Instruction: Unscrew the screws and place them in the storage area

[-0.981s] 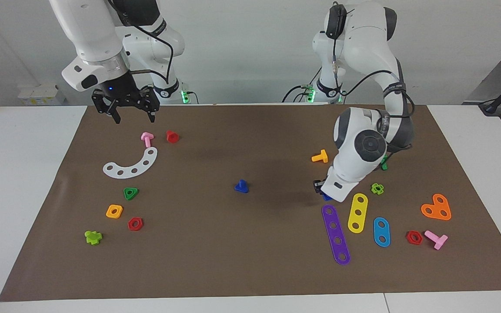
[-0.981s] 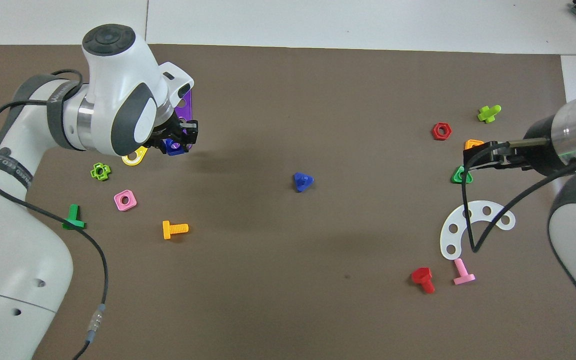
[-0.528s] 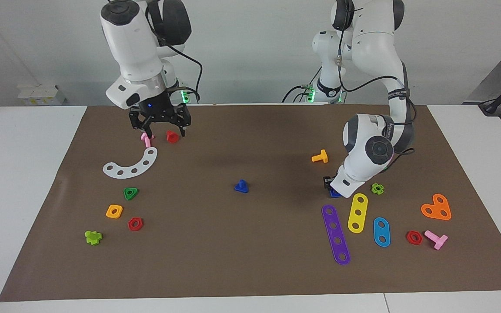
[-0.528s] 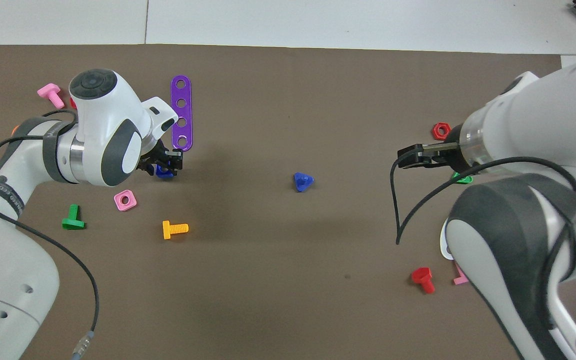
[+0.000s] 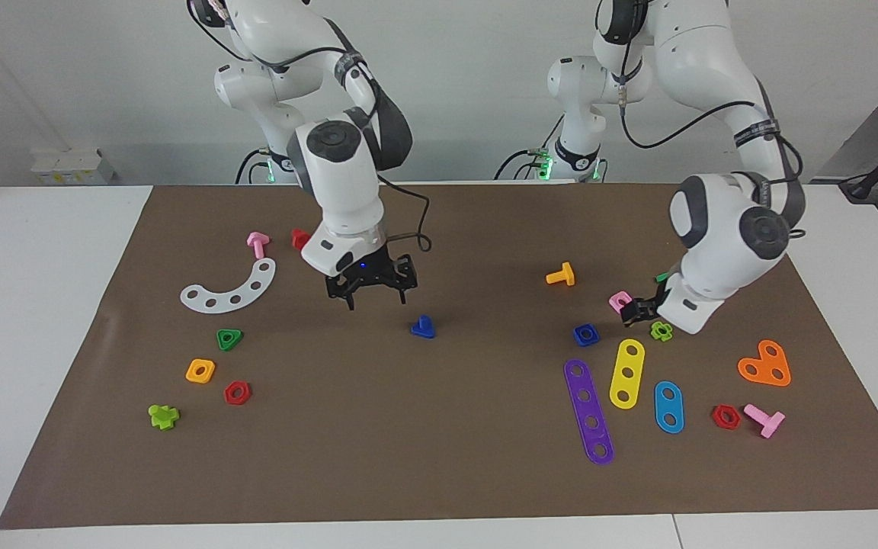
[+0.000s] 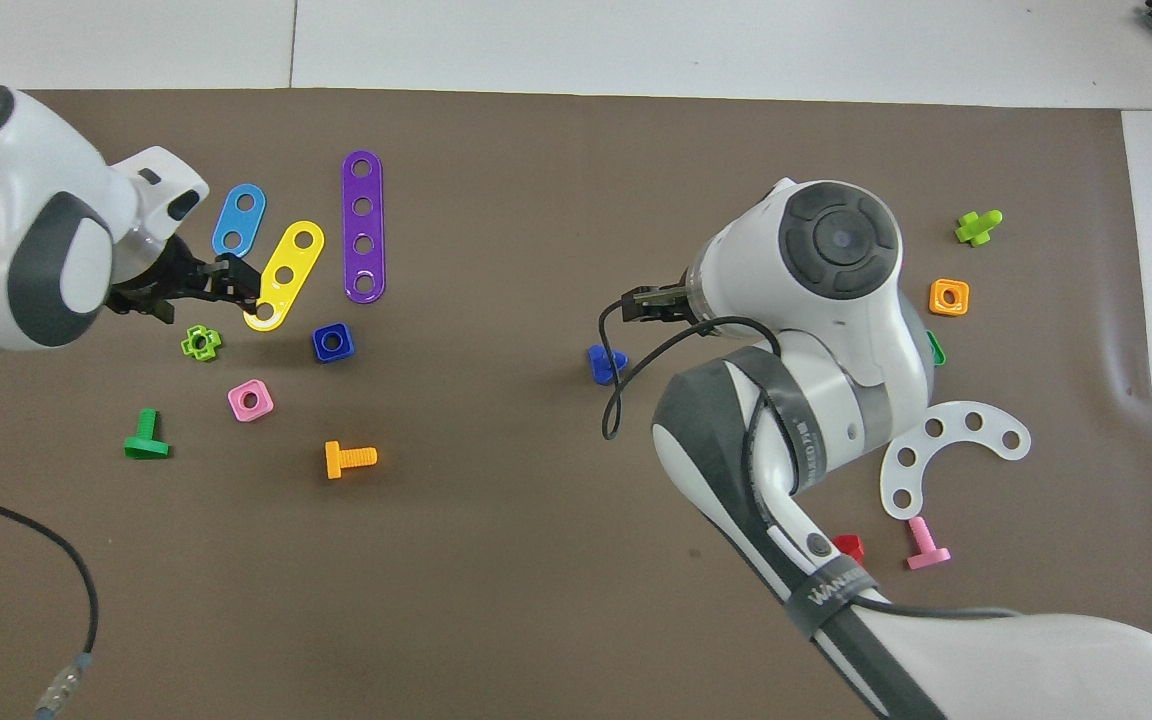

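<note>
The dark-blue screw (image 5: 423,327) sits head down, stem up, in the middle of the brown mat (image 5: 439,457). In the overhead view it (image 6: 604,364) is partly covered by a cable. My right gripper (image 5: 376,299) is open and empty in the air, over the mat just beside the screw on the right arm's side; it also shows in the overhead view (image 6: 636,303). My left gripper (image 5: 632,311) is open and empty, low between a pink square nut (image 5: 620,301) and a green flower nut (image 5: 661,330). In the overhead view it (image 6: 231,285) is over the yellow strip (image 6: 284,275).
A blue square nut (image 5: 585,334) lies by the purple strip (image 5: 588,412). Blue strip (image 5: 668,406), orange heart plate (image 5: 765,364), orange screw (image 5: 561,274) lie at the left arm's end. White arc (image 5: 229,288), pink screw (image 5: 257,244) and several nuts lie at the right arm's end.
My left gripper let go of the blue square nut and drew back toward its own end. My right arm swung from high above the nuts at its own end to the mat's middle, beside the blue screw.
</note>
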`<state>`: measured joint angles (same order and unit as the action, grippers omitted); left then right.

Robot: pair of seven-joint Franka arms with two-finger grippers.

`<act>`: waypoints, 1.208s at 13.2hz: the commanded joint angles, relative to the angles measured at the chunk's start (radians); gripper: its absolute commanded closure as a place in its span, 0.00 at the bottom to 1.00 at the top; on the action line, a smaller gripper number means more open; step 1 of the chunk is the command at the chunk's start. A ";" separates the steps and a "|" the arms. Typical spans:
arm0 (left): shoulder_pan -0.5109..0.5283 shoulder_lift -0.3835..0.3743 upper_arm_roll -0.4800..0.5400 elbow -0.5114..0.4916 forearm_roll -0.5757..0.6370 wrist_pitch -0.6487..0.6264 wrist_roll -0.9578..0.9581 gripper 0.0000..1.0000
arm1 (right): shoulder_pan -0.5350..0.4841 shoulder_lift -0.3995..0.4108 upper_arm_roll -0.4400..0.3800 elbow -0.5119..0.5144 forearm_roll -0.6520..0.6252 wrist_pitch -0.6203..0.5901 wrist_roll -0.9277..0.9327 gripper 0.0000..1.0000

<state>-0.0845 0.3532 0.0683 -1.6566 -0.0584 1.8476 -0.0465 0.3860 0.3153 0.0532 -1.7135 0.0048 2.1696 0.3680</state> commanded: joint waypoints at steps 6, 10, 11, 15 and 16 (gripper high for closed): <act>0.149 -0.270 -0.008 -0.164 0.061 -0.085 0.145 0.00 | 0.085 0.116 0.000 -0.073 -0.074 0.185 0.114 0.20; 0.112 -0.367 -0.021 -0.121 0.063 -0.080 0.132 0.00 | 0.086 0.114 0.000 -0.101 -0.074 0.210 0.118 0.25; 0.098 -0.376 -0.021 -0.105 0.063 -0.080 0.137 0.00 | 0.088 0.114 0.000 -0.101 -0.074 0.208 0.120 0.28; 0.060 -0.376 -0.021 -0.071 0.063 -0.085 0.137 0.00 | 0.094 0.104 0.000 -0.100 -0.074 0.201 0.118 1.00; 0.060 -0.376 -0.021 -0.071 0.065 -0.091 0.137 0.00 | 0.094 0.094 -0.001 -0.100 -0.074 0.191 0.118 1.00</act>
<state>-0.0110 -0.0285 0.0386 -1.7374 -0.0191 1.7694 0.0984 0.4810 0.4428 0.0522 -1.7893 -0.0502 2.3581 0.4673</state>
